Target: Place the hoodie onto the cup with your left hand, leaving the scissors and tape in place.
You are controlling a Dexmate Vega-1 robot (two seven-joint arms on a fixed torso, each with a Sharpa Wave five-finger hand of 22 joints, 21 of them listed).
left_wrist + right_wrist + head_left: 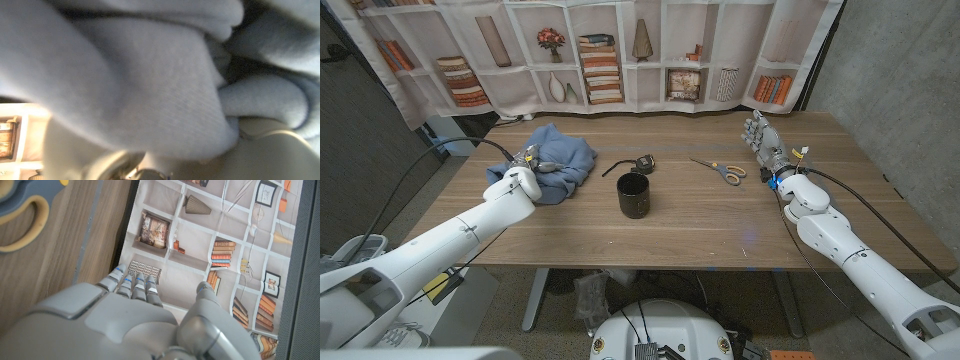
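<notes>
Wooden table (700, 215): your left hand (532, 160) sits on the hoodie (555, 155) at upper left, apparently gripping fabric; the cup (632, 194) stands right of it, nearer frame centre.

Both arms are glossy white shells with rounded joint housings, and thin black cables loop alongside each. The right hand (765, 143) is grey metal with blue-banded fingers (134, 284), small yellow and blue tags at its wrist. The left hand (532, 166) has a grey back.

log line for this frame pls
left hand: on crumpled blue fabric hoodie, grip unclear | right hand: open | black cup: uncovered | yellow-handled scissors, tape: on table
</notes>
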